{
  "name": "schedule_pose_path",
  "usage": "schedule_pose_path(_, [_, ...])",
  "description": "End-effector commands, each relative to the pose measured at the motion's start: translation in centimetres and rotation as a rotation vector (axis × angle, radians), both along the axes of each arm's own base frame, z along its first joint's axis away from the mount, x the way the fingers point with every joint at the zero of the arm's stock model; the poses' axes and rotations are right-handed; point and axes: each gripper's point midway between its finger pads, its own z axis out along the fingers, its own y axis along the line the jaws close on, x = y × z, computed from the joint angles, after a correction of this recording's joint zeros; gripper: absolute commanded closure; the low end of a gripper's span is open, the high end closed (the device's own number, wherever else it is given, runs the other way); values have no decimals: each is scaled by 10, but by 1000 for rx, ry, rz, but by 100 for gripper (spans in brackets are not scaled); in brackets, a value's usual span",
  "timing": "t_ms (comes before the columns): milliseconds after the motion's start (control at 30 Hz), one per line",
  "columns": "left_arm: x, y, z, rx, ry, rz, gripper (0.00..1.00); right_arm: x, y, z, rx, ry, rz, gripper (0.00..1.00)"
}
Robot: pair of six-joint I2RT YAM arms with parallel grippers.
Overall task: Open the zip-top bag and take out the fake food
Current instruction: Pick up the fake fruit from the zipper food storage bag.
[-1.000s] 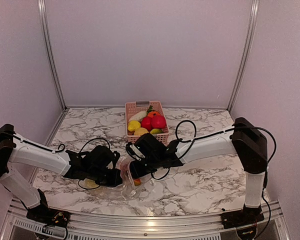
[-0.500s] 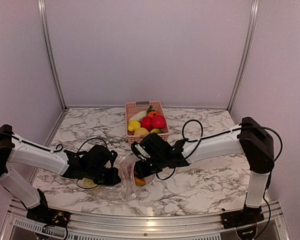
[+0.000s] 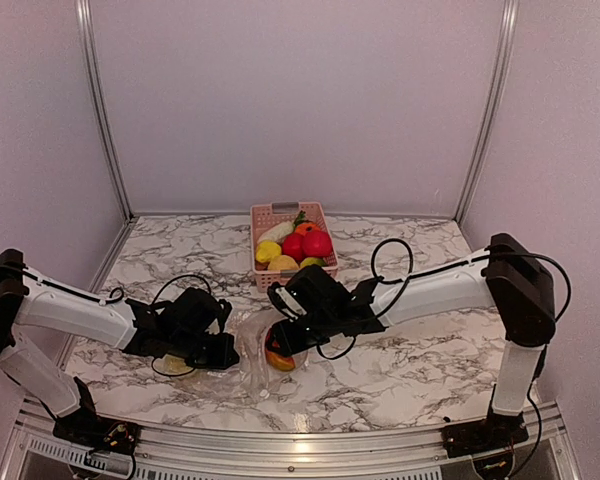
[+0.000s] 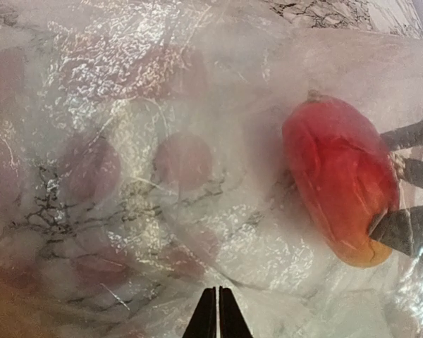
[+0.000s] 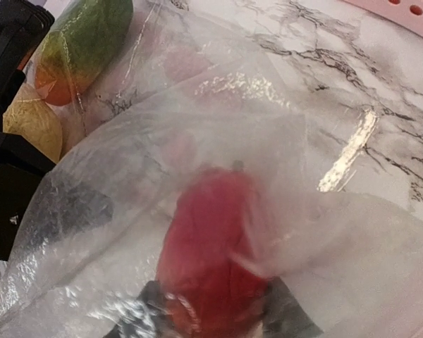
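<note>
Jaws on right gripper (image 5: 215,310) clasp red fruit (image 5: 211,239), blurred through zip-top bag (image 5: 338,246), left gripper (image 4: 217,313) jaws closed

Pale lilac panels (image 3: 300,100) fill the upper frame — aluminium posts (image 3: 98,110) at their corners — above a white marble-patterned tabletop (image 3: 430,370).

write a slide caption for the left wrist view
Left gripper shut at the crinkly zip-top bag while the right gripper clamps a red-orange fake fruit.
</note>
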Motion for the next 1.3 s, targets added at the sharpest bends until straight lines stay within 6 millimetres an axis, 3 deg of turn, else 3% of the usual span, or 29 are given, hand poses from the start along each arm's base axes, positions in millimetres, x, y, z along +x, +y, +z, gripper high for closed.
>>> schedule_pose_path(0, [-4,22,-14,60,23,29,96,7,0,20,50,-23,-12,64])
schedule_pose_path(467, [-1,36,-19,69,33,61,96,3,-9,25,87,-8,4,63])
schedule_pose_path(800, [5,30,-14,54,27,63,97,-12,-24,42,67,-6,74,63])
schedule_pose_path(1067, [11,25,-6,54,15,62,96,-33,-46,47,32,17,129,62])
schedule_pose_path(1267, [16,19,7,42,-3,58,96,-45,-74,52,-5,33,112,62])
